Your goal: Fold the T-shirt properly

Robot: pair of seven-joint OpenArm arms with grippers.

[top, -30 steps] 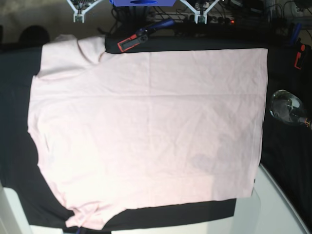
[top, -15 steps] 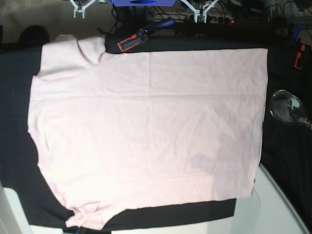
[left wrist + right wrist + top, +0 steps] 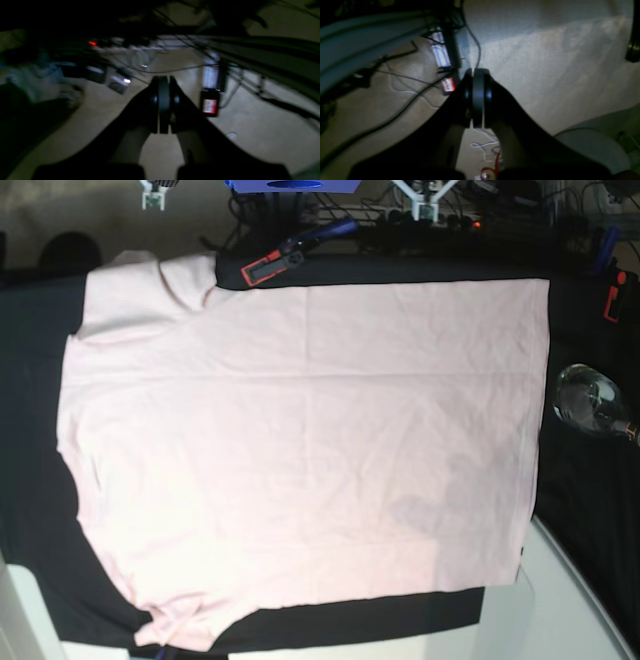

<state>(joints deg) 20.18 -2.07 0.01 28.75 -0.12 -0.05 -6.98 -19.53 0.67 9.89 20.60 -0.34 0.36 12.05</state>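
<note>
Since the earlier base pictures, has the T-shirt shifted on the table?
No. The T-shirt lies flat as before: its upper sleeve sits just left of the red and black tool, and its right hem keeps the same gap to the glass bottle.

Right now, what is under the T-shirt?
The T-shirt lies flat on a black table cloth, which shows around its edges. Whatever lies beneath the shirt's middle is covered, and so is any lettering on its underside.
</note>
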